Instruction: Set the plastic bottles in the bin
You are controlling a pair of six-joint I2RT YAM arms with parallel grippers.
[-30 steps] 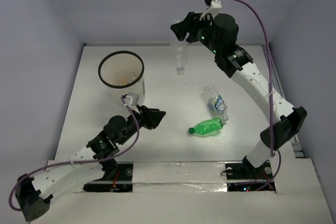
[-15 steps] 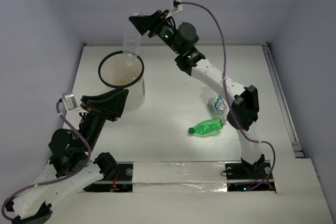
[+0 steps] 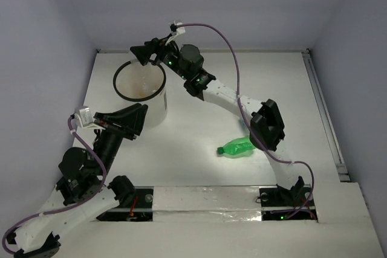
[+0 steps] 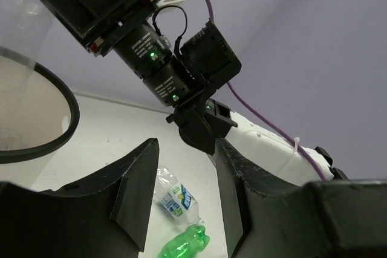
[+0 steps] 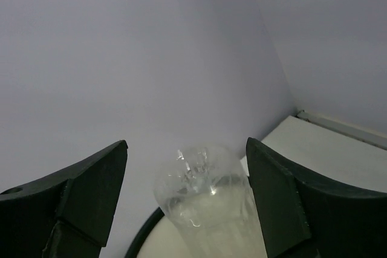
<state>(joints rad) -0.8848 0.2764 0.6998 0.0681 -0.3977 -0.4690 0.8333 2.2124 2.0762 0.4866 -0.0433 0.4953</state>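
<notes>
The right arm reaches over the bin, its jaws spread wide. A clear bottle is upright between them, partly inside the bin; the right wrist view shows a gap on at least 1 side of it, and I cannot tell whether the other finger touches. The left jaws are parted and empty, raised just beside the bin. 2 bottles lie on the table near each other: 1 green, 1 clear with a blue-and-white label.
</notes>
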